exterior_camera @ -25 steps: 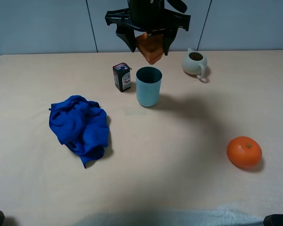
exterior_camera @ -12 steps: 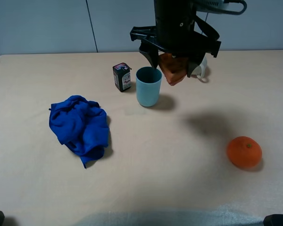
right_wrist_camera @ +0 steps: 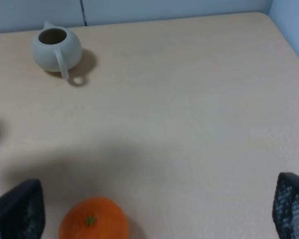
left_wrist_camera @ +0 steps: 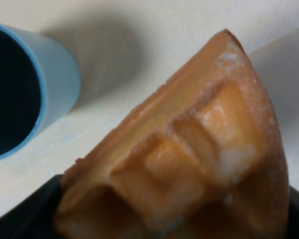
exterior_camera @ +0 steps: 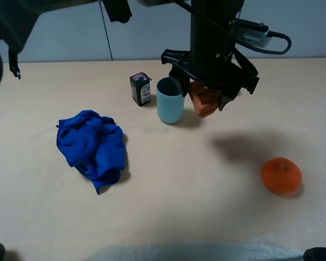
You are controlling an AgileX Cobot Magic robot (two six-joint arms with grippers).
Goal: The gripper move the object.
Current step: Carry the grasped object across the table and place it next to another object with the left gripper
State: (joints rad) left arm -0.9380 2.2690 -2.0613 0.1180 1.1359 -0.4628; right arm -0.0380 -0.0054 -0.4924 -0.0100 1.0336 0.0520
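The object, an orange-brown waffle wedge (exterior_camera: pixel 205 101) with square dents, hangs above the table just right of the light blue cup (exterior_camera: pixel 170 100). My left gripper (exterior_camera: pixel 206 93), a black claw on a bulky dark arm, is shut on it from above. The left wrist view is filled by the waffle (left_wrist_camera: pixel 189 149), with the cup's rim (left_wrist_camera: pixel 37 94) off to one side. My right gripper (right_wrist_camera: pixel 154 211) is open, its two black fingertips (right_wrist_camera: pixel 17 211) standing wide apart over bare table with nothing between them.
A small black box (exterior_camera: pixel 140 88) stands left of the cup. A crumpled blue cloth (exterior_camera: pixel 92 144) lies at the left. A round orange fruit (exterior_camera: pixel 281 175) sits at the right front. A pale spouted jug (right_wrist_camera: pixel 55 47) stands at the back, hidden by the arm in the high view.
My left gripper has carried the waffle from above and behind the cup to its right side and lower down. Nothing on the table has shifted.
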